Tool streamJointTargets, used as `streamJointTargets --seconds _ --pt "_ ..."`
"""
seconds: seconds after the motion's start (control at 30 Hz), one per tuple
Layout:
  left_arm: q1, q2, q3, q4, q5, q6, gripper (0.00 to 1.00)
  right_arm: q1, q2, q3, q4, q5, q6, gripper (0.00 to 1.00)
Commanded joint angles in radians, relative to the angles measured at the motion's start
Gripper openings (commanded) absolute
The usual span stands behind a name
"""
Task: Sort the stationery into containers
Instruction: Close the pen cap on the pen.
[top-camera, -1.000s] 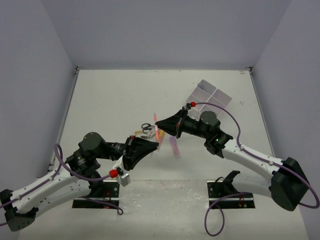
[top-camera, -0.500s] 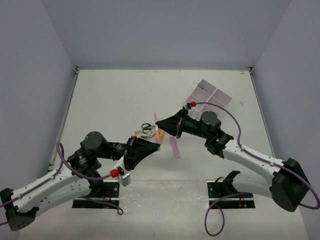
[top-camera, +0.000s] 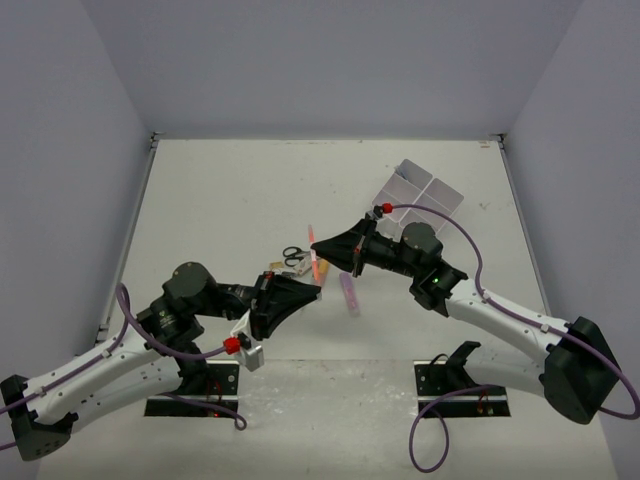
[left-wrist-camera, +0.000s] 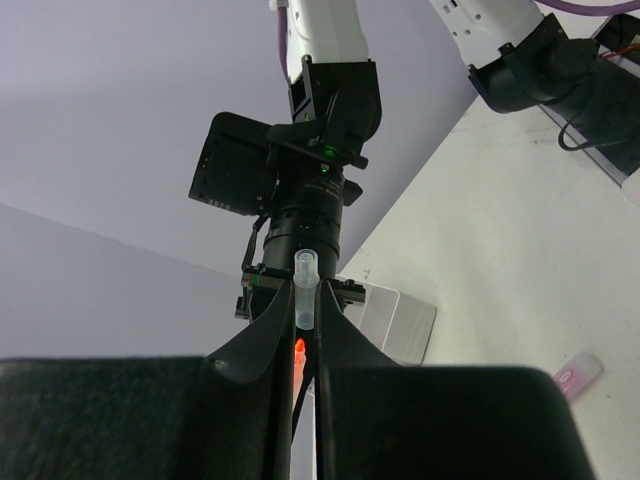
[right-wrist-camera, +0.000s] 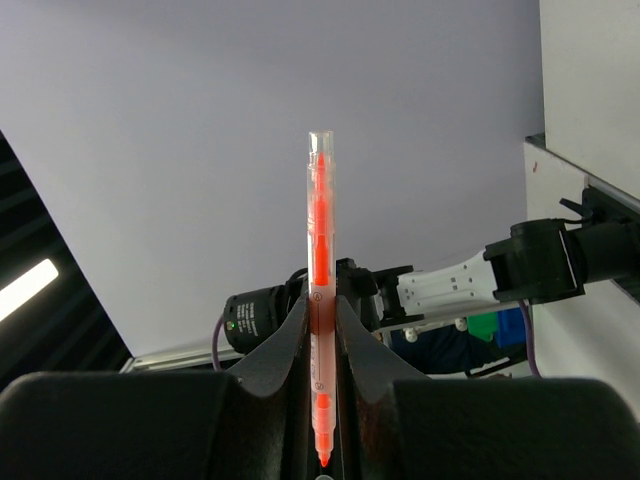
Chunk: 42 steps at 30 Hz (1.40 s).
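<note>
From above, my two arms are held high over the tabletop (top-camera: 220, 190), elbows bent out toward the left and right edges and forearms angling in, so the pincers meet tip to tip over the middle. My left pincer (top-camera: 318, 290) points toward the far right corner and my right pincer (top-camera: 316, 243) toward the left edge. The orange marker (top-camera: 314, 264) is lifted off the surface between them. The black-handled scissors (top-camera: 291, 254) lie just to its left and the purple marker (top-camera: 349, 294) just to its right, both flat on the table. The white divided box (top-camera: 425, 192) sits well apart, toward the far right corner. Through my left wrist camera, my fingers are drawn in to a narrow slit around the marker's clear cap, which is off the marker. My right arm's wrist faces me beyond it. Through my right wrist camera, my fingers are clenched on the marker near its middle. It stands straight up between them, clear back end high above the tips and orange point low in the gap.
</note>
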Motion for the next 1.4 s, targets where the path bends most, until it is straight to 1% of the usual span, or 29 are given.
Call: streamJointTargets --seconds 0.0,0.63,0.83,0.97,1.1,1.2,1.27,1.37 --pt "-0.003 0.006 0.009 0.011 -0.022 0.03 0.0 0.003 -0.025 0.041 0.034 -0.012 0.0 0.0" --pt "-0.004 0.003 0.042 -0.097 -0.096 0.132 0.0 0.003 -0.031 0.038 0.042 -0.019 0.002 0.0" --pt "-0.003 -0.003 0.07 -0.101 -0.054 0.112 0.0 0.003 -0.01 0.038 0.035 -0.008 -0.001 0.0" --pt "-0.003 -0.025 0.065 -0.064 -0.03 0.064 0.0 0.002 0.002 0.039 0.046 -0.015 0.005 0.0" --pt "-0.003 -0.046 0.049 -0.066 -0.033 0.064 0.0 0.001 -0.001 0.039 0.047 -0.018 0.006 0.0" --pt "-0.003 -0.048 0.065 -0.094 -0.02 0.081 0.0 0.001 0.005 0.042 0.051 -0.023 0.008 0.0" --pt "-0.003 -0.039 0.083 -0.151 -0.011 0.099 0.0 0.002 0.02 0.043 0.063 -0.034 0.014 0.0" --pt "-0.003 -0.031 0.1 -0.17 0.006 0.116 0.0 0.003 0.03 0.043 0.07 -0.043 0.024 0.0"
